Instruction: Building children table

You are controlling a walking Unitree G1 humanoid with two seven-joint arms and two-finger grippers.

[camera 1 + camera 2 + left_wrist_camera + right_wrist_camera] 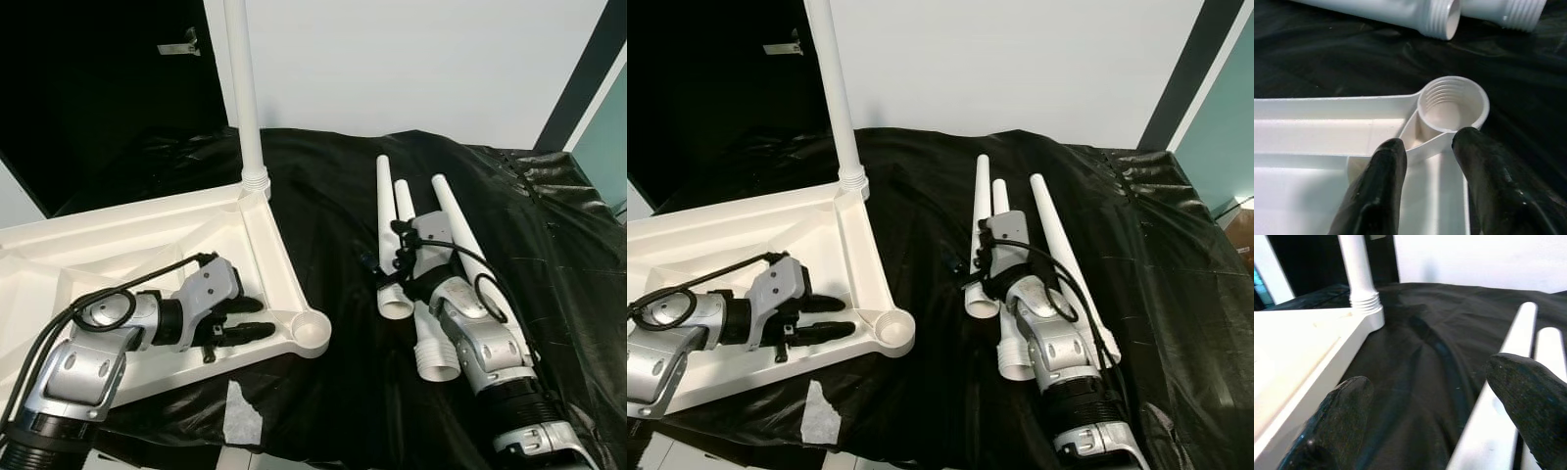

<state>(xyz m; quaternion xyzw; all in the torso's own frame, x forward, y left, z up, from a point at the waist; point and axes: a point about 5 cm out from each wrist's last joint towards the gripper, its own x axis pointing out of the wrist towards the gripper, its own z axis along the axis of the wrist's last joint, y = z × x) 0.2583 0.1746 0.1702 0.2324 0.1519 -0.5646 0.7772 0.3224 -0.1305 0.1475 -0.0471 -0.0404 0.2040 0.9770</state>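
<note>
R gripper (pixel 1425 416) hangs low over the black sheet (pixel 333 206), fingers wide apart, nothing in them. One finger (pixel 1533 401) sits above the nearest loose leg (pixel 386 240); the other is over bare sheet on the tabletop side. Three loose legs lie side by side w/ threaded ends toward the robot: that nearest one, a middle leg (pixel 405 204) partly under the R arm, and an outer leg (pixel 456 225).

L gripper (pixel 1427 161) is also parted, fingers straddling the rim of the upturned white tabletop (pixel 118 240) right by the empty corner socket (pixel 1452 105); whether the pads actually press the rim, can't tell. One leg (pixel 242 88) already stands screwed upright in the far corner.

Step in hand looks like picking a leg for the near socket. To do it well, imo: shift R sideways so the nearest leg lies between both fingers, not under one. Grab approx mid-length, so it doesn't tip when lifted. Keep L steadying the tabletop. Bring threaded end down square over the socket before twisting, else threads may cross. Legs are round on slick plastic, likely to roll if nudged.
</note>
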